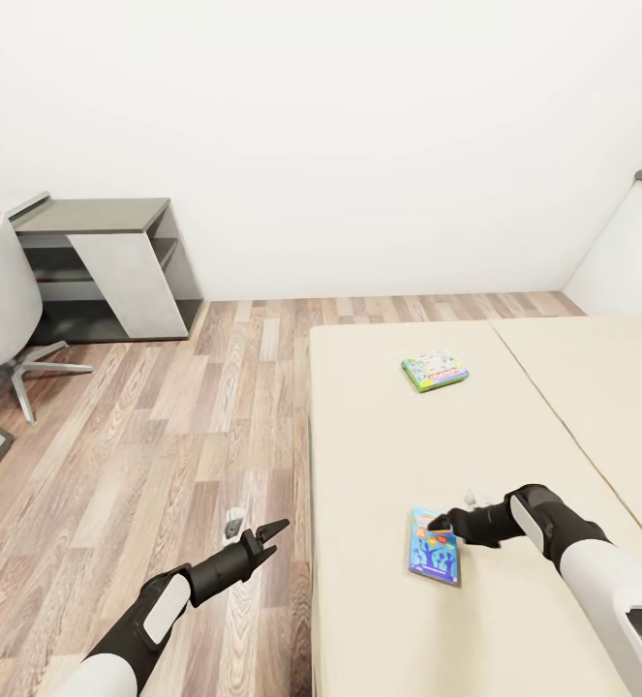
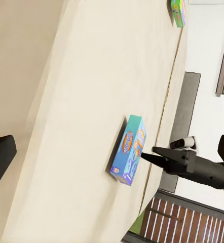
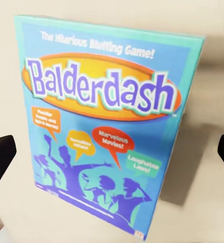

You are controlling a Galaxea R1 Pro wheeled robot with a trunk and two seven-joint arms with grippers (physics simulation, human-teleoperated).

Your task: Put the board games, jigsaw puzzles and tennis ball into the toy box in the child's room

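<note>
A flat rectangular blue board game box (image 3: 104, 129) with a teal border, an orange oval bearing "Balderdash" and purple cartoon figures lies on a plain cream mattress surface (image 3: 213, 101). The right gripper's two dark fingertips (image 3: 0, 157) stand spread wide, one on either side of the box, neither touching it.

White walls (image 1: 359, 116), wood plank floor (image 1: 166, 426), grey shelf unit (image 1: 117, 266).
</note>
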